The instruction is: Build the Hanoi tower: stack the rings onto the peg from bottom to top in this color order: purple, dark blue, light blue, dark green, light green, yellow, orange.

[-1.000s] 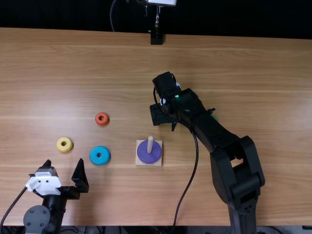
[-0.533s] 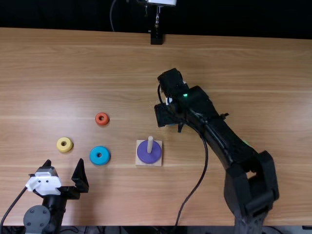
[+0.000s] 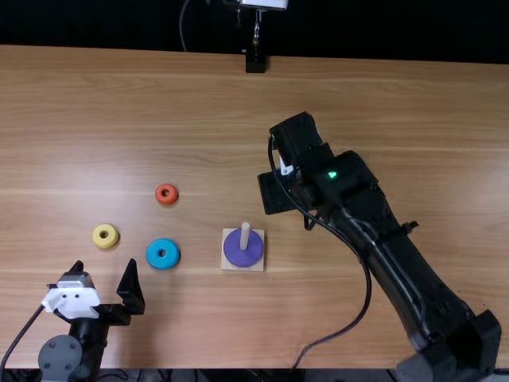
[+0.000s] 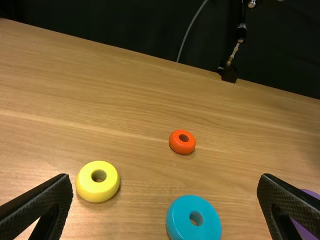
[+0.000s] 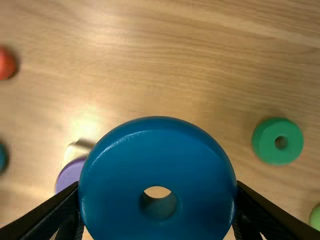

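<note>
One dark-blue ring (image 5: 157, 145) seems aloft in the right end effector (image 3: 277, 193).

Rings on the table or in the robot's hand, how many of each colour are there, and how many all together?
Purple ring: 1
Dark blue ring: 1
Light blue ring: 1
Dark green ring: 1
Light green ring: 1
Yellow ring: 1
Orange ring: 1
Total: 7
</note>
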Motion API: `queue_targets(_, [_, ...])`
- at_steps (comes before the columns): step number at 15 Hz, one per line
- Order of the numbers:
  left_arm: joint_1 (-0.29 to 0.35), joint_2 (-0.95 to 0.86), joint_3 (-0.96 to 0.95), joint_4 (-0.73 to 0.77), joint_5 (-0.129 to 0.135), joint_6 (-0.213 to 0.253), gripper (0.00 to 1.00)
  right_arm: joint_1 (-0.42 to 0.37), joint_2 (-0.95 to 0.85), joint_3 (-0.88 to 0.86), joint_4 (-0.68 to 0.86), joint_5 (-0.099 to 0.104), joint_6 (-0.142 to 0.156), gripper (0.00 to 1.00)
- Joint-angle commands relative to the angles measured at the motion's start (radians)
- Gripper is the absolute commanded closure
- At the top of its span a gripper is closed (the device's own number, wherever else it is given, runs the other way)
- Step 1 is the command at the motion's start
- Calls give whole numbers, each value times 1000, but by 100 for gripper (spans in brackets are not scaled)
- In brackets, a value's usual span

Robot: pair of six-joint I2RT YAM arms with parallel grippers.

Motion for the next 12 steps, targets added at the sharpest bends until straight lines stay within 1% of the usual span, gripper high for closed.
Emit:
queue_targets(1, [2, -12, -55, -19, 12, 4, 0, 49, -75, 28, -19, 1, -1, 100])
queue_targets(5, [2, -12, -55, -19, 12, 4, 0, 115, -109, 75, -113, 1, -3, 100])
queue_targets(8, [2, -12, -55, -19, 12, 4, 0, 173, -109, 101, -119, 1, 1, 100])
queue_targets(12, [2, -12, -55, -19, 12, 4, 0, 214, -108, 98, -119, 1, 3, 100])
